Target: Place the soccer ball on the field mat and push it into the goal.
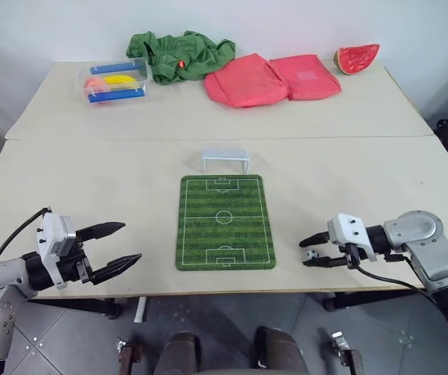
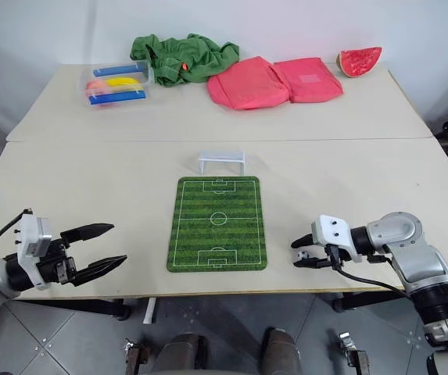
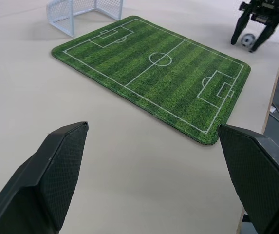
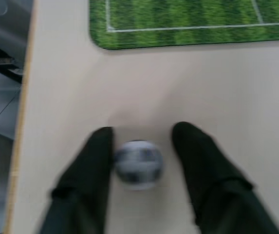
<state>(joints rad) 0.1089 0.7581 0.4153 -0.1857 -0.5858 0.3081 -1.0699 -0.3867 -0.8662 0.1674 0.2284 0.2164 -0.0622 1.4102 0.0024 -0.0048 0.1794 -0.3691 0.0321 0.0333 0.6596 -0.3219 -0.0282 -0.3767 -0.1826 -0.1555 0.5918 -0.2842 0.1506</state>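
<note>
Soccer ball (image 4: pixel 139 162) sits on the bare tabletop (image 1: pixel 91 180), just off the near-right corner of the field mat (image 1: pixel 225 222) — between the right gripper (image 1: pixel 317 250)'s two fingers. One finger looks to touch it, the other shows a small gap; can't tell if the pinch is seated yet.

Doing it well, imo: close square on the ball's middle w/ light pressure — it's tiny and round, will likely squirt out if clipped off-centre. Then lift clear of the mat edge, set down on the grass print near the centre line, release gently so it doesn't roll.

Goal (image 1: pixel 225 162) stands at the mat's far short edge, mouth facing the mat.

Left gripper (image 1: pixel 114 248) hovers near the table's near-left edge, fingers spread, nothing in them.

Count: 1 ball, 1 mat, 1 goal, 2 grippers.
</note>
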